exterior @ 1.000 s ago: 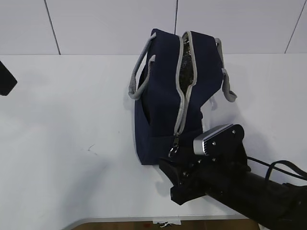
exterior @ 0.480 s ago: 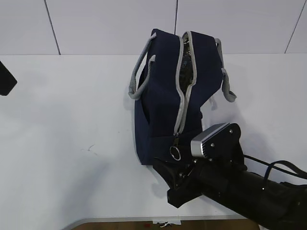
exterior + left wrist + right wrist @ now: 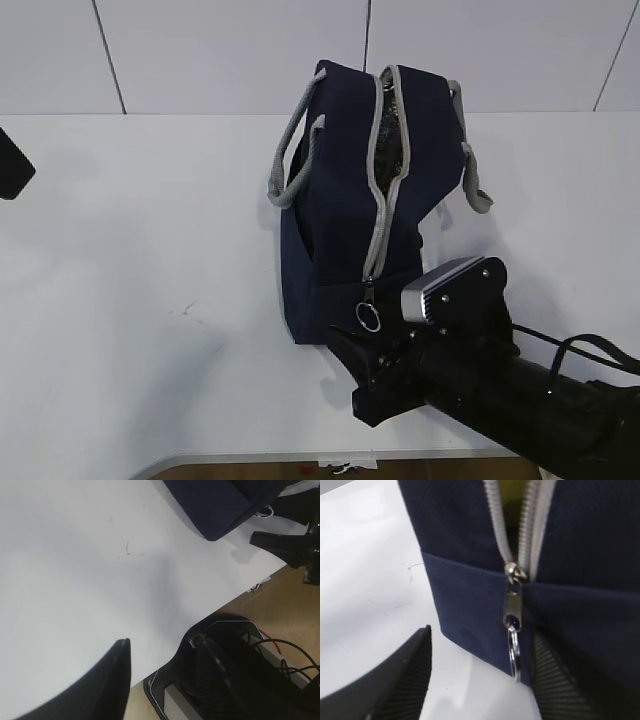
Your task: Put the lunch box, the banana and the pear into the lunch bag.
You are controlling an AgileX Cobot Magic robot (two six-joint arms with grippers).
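right gripper (image 3: pixel 475 680): low at the bag's (image 3: pixel 340 200) near end, jaws spread, ring pull (image 3: pixel 514 652) dangling between, not pinched
left gripper (image 3: pixel 112 680): off left, looks released
bag: mid-table
change: arm hardly moved

The right arm (image 3: pixel 500 385) is matte black and blocky, with small screws dotting its housing near the bag (image 3: pixel 350 200), a silver-grey ribbed camera block (image 3: pixel 440 290) on its wrist and a black cable (image 3: pixel 580 350) looping behind. Its gripper (image 3: pixel 480 680) has black fingers (image 3: pixel 405 680) with ribbed inner pads. The left gripper (image 3: pixel 107 680), well away from the bag, shows one smooth black tapered finger.
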